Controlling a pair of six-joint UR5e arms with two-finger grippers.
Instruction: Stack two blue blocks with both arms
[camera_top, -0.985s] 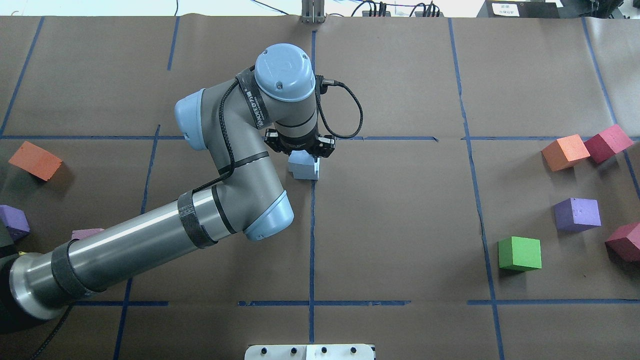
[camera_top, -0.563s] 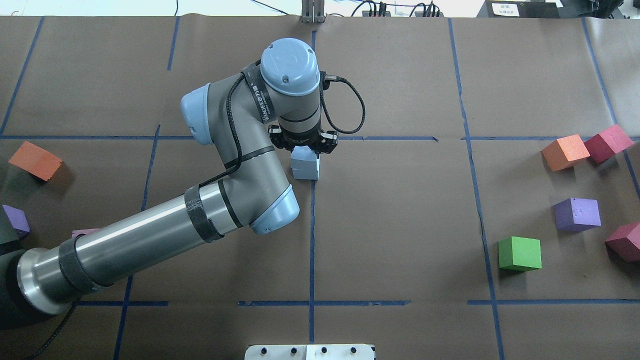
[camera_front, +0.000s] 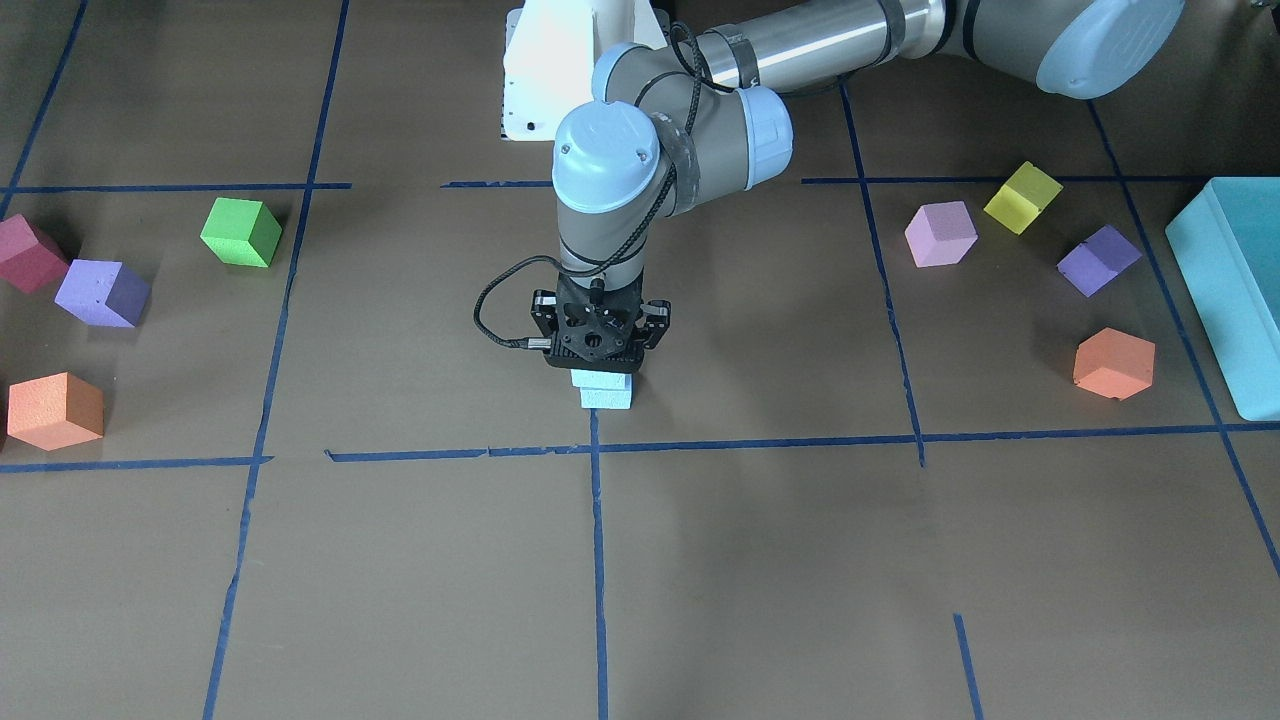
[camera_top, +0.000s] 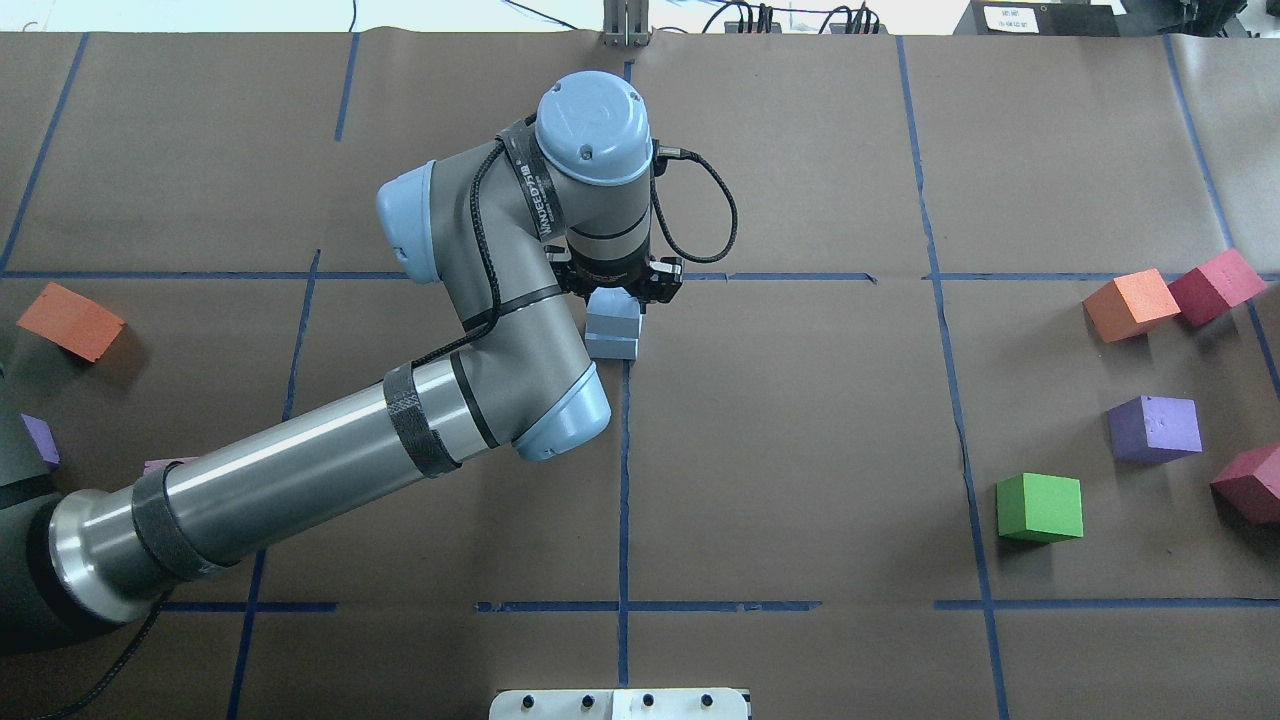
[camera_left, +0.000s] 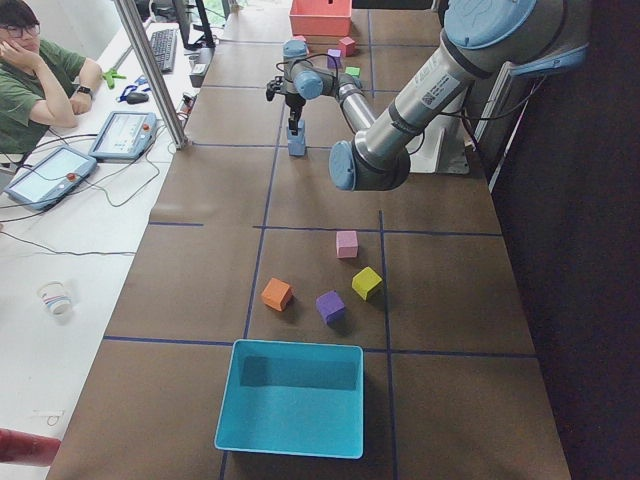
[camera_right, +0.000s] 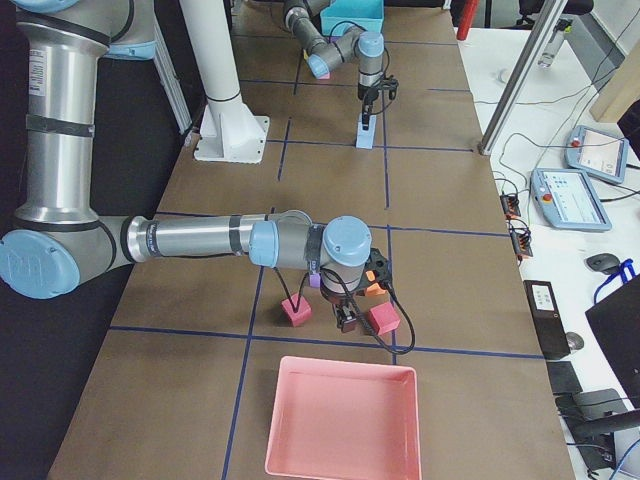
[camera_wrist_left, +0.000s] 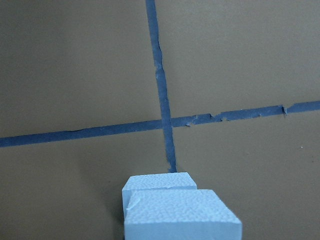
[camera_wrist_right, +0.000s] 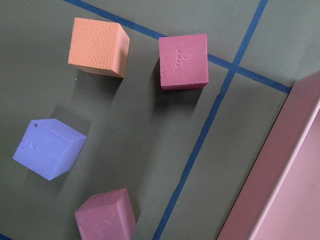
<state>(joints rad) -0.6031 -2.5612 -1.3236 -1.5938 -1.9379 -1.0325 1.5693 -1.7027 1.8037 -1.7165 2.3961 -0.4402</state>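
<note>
Overhead exterior shows the left gripper (camera_top: 626, 288) poised at the top of a two-cube stack at a crossing of blue tape lines (camera_top: 623, 480) on the brown paper-covered table (camera_top: 800, 420). Its jaws stand close against the sides of the upper blue block. The upper blue block (camera_top: 612, 318) sits on the lower blue block (camera_top: 611, 350), edges nearly flush, with a slight offset visible from the left wrist. Close up, both cubes are pale, square-edged foam with a fine pebbled grain, and the tape beyond them is frayed along its edges. The right gripper (camera_right: 347, 322) hangs well apart, near a matte magenta cube (camera_right: 294, 311) just beside a shallow pink tray (camera_right: 340, 420); whether its jaws are wide or narrow cannot be told.
</note>
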